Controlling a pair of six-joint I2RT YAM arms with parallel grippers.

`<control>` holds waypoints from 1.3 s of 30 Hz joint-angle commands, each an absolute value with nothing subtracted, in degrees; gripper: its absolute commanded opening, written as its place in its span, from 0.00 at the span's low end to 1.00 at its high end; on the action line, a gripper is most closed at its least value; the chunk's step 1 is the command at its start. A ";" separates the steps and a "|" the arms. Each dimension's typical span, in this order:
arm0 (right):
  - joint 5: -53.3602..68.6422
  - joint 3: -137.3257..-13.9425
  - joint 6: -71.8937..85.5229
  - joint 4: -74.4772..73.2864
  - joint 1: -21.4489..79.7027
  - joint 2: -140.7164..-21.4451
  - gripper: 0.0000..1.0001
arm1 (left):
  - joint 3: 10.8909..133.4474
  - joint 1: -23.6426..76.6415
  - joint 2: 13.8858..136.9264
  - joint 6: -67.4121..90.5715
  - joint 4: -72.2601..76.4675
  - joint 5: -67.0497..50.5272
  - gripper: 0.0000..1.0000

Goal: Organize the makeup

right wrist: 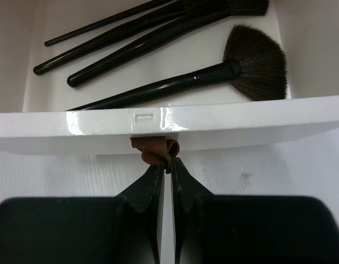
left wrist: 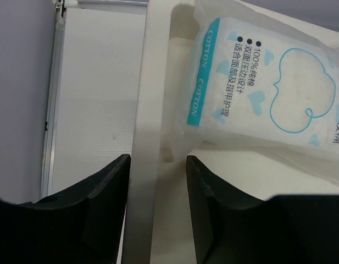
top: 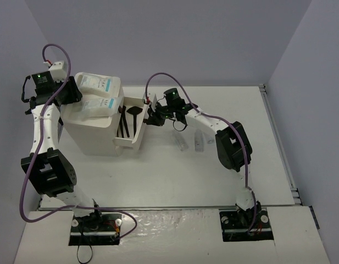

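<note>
Two flat white packets with teal labels (top: 98, 83) (top: 98, 105) lie in the top tray of the white box (top: 92, 137); one shows in the left wrist view (left wrist: 257, 88). My left gripper (top: 70, 91) (left wrist: 158, 165) is open, its jaws astride the box's left rim (left wrist: 142, 110). The box's drawer (top: 140, 129) stands pulled out to the right and holds several black brushes (top: 125, 124) (right wrist: 158, 38). My right gripper (top: 153, 115) (right wrist: 165, 165) is shut on the drawer's brown pull tab (right wrist: 153, 149). Three small clear tubes (top: 183, 144) (top: 199, 142) lie on the table right of the drawer. No brown stick is in view.
The right arm (top: 229, 143) arches over the table above the tubes. A metal rail (top: 279, 143) runs along the table's right edge. Purple walls close the back and both sides.
</note>
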State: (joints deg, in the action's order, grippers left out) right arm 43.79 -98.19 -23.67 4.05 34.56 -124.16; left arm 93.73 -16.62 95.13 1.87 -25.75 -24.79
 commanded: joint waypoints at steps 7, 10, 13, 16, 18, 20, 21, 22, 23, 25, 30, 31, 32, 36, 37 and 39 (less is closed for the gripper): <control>45.50 -98.03 -27.36 7.12 33.16 -115.84 0.00 | 90.97 -14.85 94.36 -2.34 -25.49 -28.97 0.00; 45.70 -97.64 -27.55 6.86 32.78 -115.62 0.00 | 90.04 -14.90 94.48 -3.43 -25.05 -27.90 0.00; 45.79 -96.80 -27.86 6.68 32.25 -114.99 0.00 | 88.71 -15.12 94.21 -4.09 -23.80 -27.24 0.00; 45.80 -95.93 -28.13 6.59 31.69 -114.24 0.00 | 87.89 -15.21 93.69 -4.74 -23.04 -26.70 0.00; 46.13 -95.13 -28.18 6.56 31.01 -113.75 0.00 | 87.75 -15.21 93.58 -4.85 -23.01 -26.31 0.00; 46.61 -94.55 -28.13 6.50 30.39 -113.30 0.00 | 87.50 -15.21 93.35 -5.01 -22.85 -26.11 0.00; 46.76 -94.40 -28.13 6.50 30.15 -113.20 0.00 | 87.45 -15.21 93.25 -5.01 -22.81 -26.18 0.00; 46.81 -94.30 -28.15 6.48 30.10 -113.06 0.00 | 87.43 -15.21 93.28 -5.06 -22.74 -26.38 0.00; 46.92 -94.07 -28.21 6.42 29.99 -112.72 0.00 | 87.37 -15.21 93.33 -5.17 -22.68 -26.60 0.00; 47.09 -94.20 -28.29 6.34 29.97 -112.52 0.00 | 87.44 -15.21 93.49 -5.03 -22.68 -26.94 0.00; 48.40 -96.06 -27.44 6.25 30.79 -114.00 0.00 | 87.55 -15.13 93.95 -3.42 -22.25 -27.41 0.00; 48.46 -96.37 -27.32 6.21 31.17 -114.40 0.00 | 87.44 -15.12 93.89 -3.02 -22.04 -27.52 0.00; 48.50 -96.65 -27.21 6.17 31.56 -114.80 0.00 | 87.32 -15.12 93.81 -2.63 -21.81 -27.64 0.00; 48.95 -98.05 -26.61 6.33 33.01 -116.51 0.00 | 86.93 -15.03 93.71 -1.19 -21.16 -27.98 0.00; 48.95 -98.43 -26.57 6.33 33.39 -116.88 0.00 | 86.92 -15.03 93.76 -0.86 -21.12 -28.08 0.00; 49.01 -99.30 -26.44 6.26 34.02 -117.87 0.00 | 86.92 -14.94 93.84 -0.30 -20.95 -28.46 0.00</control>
